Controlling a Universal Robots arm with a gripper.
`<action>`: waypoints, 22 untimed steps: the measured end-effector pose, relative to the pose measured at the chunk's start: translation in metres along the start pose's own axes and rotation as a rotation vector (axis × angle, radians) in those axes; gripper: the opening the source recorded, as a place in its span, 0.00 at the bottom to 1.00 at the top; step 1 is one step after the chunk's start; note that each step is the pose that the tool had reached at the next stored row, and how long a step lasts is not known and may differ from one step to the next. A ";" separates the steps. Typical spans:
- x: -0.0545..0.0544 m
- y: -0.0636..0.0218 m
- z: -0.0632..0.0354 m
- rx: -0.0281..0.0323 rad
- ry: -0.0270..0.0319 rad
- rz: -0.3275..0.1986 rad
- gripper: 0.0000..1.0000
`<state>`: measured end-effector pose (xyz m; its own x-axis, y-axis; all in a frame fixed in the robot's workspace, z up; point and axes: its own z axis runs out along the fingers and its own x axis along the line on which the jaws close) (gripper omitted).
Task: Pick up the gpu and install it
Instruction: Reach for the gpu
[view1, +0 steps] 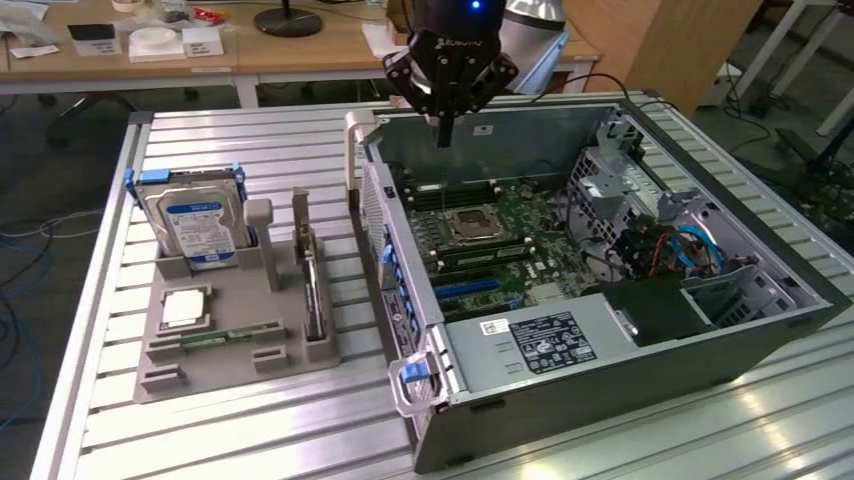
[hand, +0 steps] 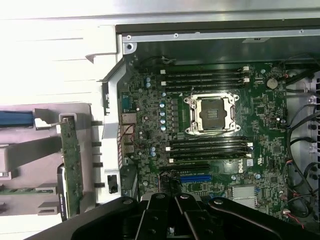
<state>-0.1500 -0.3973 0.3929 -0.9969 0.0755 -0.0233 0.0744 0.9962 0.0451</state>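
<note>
gripper (view1: 443, 135) pinched together with nothing in it, poised over the motherboard (view1: 494, 240) near the far wall of the open computer case (view1: 601, 385). gpu (view1: 310, 290) untouched, upright on its long edge in the grey holder (view1: 200, 375), in the slot along the holder's edge nearest the case. blue-labelled hard drive (view1: 194, 225) upright at the holder's far corner, well apart from the gripper.

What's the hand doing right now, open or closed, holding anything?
The hand: closed, holding nothing, above the open computer case; the gpu stands in the gray holder.
</note>
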 end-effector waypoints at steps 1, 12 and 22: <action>0.001 0.0002 0.0000 0.0000 0.0000 0.000 0.11; 0.019 0.0035 -0.0001 0.0000 0.0000 0.001 0.11; 0.045 0.0076 -0.0002 0.0000 -0.0001 0.002 0.11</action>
<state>-0.1941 -0.3864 0.3924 -0.9967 0.0778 -0.0233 0.0766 0.9960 0.0451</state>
